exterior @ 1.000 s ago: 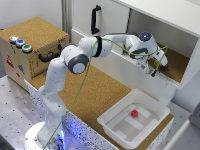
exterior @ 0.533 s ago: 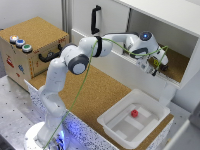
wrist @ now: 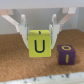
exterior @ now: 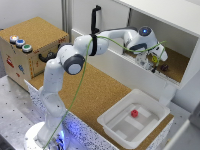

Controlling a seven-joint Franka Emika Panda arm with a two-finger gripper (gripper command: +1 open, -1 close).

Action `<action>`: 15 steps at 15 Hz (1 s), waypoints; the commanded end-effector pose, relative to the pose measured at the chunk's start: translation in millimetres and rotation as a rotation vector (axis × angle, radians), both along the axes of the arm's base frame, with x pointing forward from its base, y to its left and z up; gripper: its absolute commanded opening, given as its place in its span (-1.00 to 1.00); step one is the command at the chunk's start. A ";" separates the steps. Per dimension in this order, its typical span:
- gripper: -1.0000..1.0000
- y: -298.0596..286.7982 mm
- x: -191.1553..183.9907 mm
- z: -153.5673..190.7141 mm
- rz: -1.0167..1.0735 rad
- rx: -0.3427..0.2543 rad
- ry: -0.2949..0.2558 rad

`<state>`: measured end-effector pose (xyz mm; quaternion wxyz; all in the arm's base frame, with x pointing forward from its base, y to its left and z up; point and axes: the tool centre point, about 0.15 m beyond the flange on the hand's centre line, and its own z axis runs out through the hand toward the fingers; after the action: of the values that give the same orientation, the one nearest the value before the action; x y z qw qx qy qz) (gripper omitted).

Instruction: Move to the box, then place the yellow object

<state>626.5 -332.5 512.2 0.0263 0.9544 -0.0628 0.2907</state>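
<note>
Over the cork shelf floor (wrist: 20, 65), gripper (wrist: 39, 31) is clamped on yellow U cube (wrist: 39, 46), fingers pinching its opposite sides for carrying. Purple cube (wrist: 65, 54) at its 3 o'clock. White box (exterior: 116, 123) holding red block (exterior: 134, 113) sits well apart, so transfer not yet begun.

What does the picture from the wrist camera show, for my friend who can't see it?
A robot claw has a finger on each side of a yellow block marked with a dark letter U, above a cork floor. Beside it sits a dark purple block with a yellow letter on it.
</note>
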 end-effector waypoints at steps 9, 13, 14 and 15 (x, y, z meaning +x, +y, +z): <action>-1.00 -74.1 -177.2 -88.0 0.026 -0.103 0.141; -1.00 -94.1 -207.7 -139.3 -0.002 -0.095 0.140; -1.00 -98.8 -210.4 -150.1 -0.014 -0.092 0.147; -1.00 -102.9 -212.9 -160.9 -0.017 -0.104 0.157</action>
<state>450.3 -420.3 415.1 0.0414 0.9823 -0.0544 0.1743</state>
